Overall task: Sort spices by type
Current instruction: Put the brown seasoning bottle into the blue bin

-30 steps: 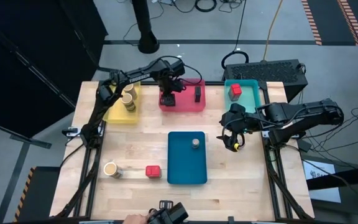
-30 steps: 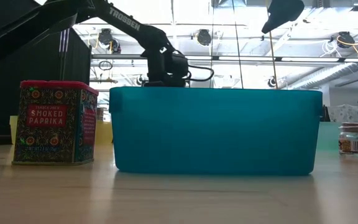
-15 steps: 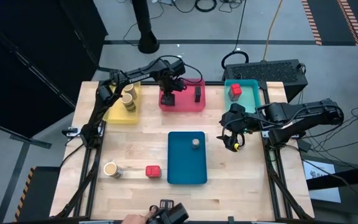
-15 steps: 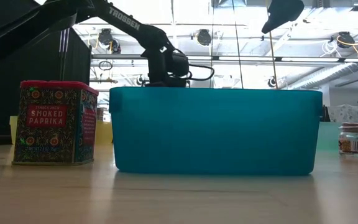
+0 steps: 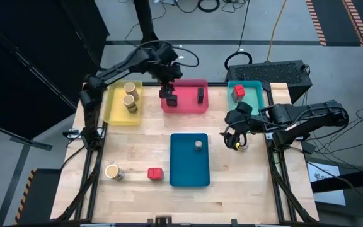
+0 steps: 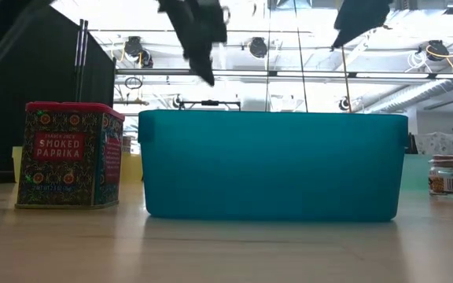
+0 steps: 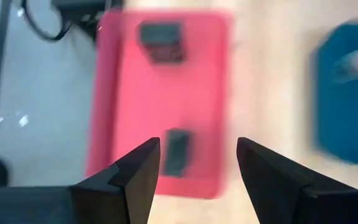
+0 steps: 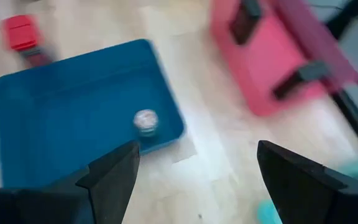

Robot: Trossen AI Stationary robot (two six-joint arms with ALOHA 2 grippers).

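Observation:
My left gripper (image 5: 166, 93) (image 7: 197, 168) hangs open and empty above the pink tray (image 7: 166, 93). Straight below it one dark box (image 7: 177, 151) stands in the tray, and a second dark box (image 7: 160, 41) stands farther along. My right gripper (image 5: 234, 135) (image 8: 194, 180) is open and empty over the table, right of the blue tray (image 5: 188, 167). That tray holds a small grey round jar (image 8: 145, 121). Two tan jars (image 5: 129, 94) stand in the yellow tray. A red box (image 5: 238, 92) sits in the teal tray. A tan jar (image 5: 111, 171) and a red paprika box (image 6: 69, 155) stand on the table.
In the low view a small labelled jar (image 6: 447, 174) stands on the table right of the blue tray (image 6: 274, 165). Bare wood lies between the trays and along the table's near edge. A black case (image 5: 270, 70) sits beyond the far edge.
My left gripper has risen from down inside the pink tray to well above it, moving fast in the last half second, and the arm has swung back toward the far edge. The dark box it hung over stays standing in the tray.

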